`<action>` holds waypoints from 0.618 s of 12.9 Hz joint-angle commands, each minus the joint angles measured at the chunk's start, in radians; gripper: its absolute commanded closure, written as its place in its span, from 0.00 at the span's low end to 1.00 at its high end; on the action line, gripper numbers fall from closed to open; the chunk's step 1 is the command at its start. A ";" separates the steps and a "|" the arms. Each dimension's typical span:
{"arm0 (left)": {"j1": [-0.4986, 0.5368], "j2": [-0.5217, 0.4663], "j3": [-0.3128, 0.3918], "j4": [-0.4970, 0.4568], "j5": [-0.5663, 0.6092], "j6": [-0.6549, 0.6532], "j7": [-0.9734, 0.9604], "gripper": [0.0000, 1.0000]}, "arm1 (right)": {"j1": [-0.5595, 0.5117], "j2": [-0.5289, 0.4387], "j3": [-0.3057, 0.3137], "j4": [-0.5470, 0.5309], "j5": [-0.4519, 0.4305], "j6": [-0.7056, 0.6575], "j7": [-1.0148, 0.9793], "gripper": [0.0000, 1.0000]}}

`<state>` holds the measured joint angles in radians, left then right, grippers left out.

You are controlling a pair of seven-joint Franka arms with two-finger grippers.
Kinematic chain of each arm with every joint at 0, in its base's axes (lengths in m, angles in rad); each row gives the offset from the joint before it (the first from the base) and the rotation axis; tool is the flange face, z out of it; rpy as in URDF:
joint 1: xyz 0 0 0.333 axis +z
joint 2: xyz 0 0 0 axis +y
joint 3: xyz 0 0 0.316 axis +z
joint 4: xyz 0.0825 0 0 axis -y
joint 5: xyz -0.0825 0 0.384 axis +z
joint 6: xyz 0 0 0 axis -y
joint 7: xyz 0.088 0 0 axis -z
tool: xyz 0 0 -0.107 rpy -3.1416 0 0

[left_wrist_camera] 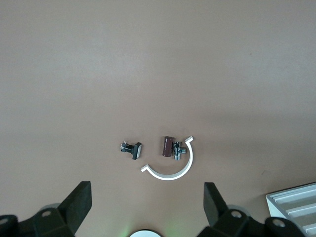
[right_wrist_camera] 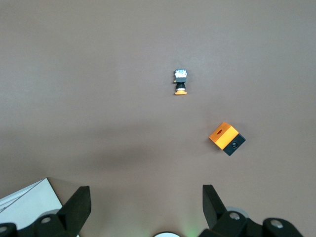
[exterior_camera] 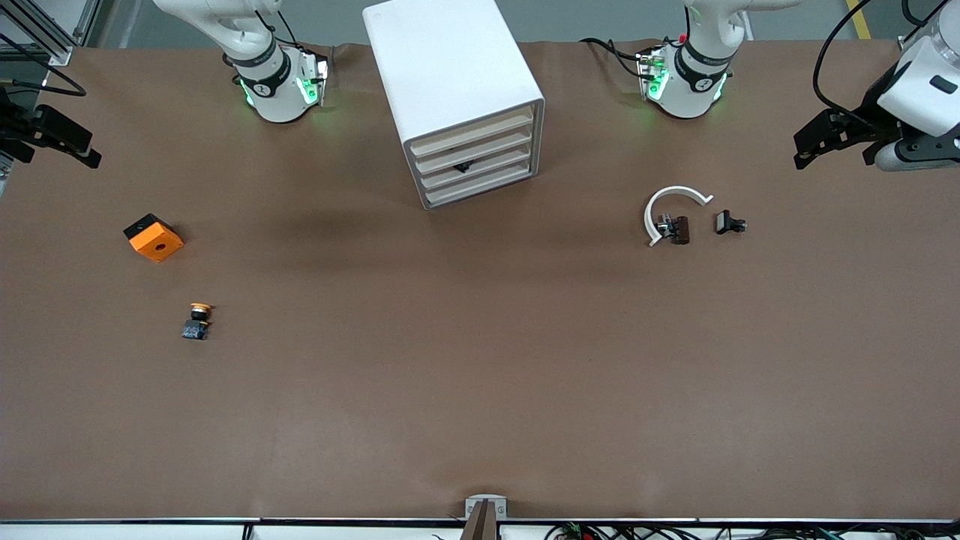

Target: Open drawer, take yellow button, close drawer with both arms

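Observation:
The button (exterior_camera: 198, 320), with an orange-yellow cap and a black and blue body, lies on the brown table toward the right arm's end; it also shows in the right wrist view (right_wrist_camera: 180, 82). The white drawer cabinet (exterior_camera: 457, 97) stands at the table's middle near the arm bases, with its stacked drawers (exterior_camera: 476, 161) pushed in. My right gripper (exterior_camera: 60, 146) hangs open and empty over the table's edge at the right arm's end (right_wrist_camera: 145, 195). My left gripper (exterior_camera: 832, 150) hangs open and empty over the left arm's end (left_wrist_camera: 147, 193).
An orange cube with a black hole (exterior_camera: 154, 237) lies a little farther from the front camera than the button. Toward the left arm's end lie a white curved ring (exterior_camera: 671, 206), a brown and metal part (exterior_camera: 675, 229) and a black clip (exterior_camera: 729, 223).

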<state>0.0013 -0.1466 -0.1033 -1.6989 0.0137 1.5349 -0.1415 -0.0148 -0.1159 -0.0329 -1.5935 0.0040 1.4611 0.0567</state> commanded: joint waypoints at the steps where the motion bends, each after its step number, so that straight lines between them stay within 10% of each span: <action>1: 0.000 0.015 0.004 0.030 -0.004 -0.010 0.014 0.00 | 0.001 -0.033 0.014 -0.022 -0.005 0.018 -0.003 0.00; 8: 0.000 0.016 0.004 0.033 -0.004 -0.013 0.005 0.00 | 0.002 -0.041 0.013 -0.022 -0.006 0.027 -0.003 0.00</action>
<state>0.0012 -0.1400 -0.1032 -1.6881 0.0137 1.5350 -0.1415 -0.0128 -0.1289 -0.0232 -1.5934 0.0040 1.4791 0.0566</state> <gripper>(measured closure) 0.000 0.000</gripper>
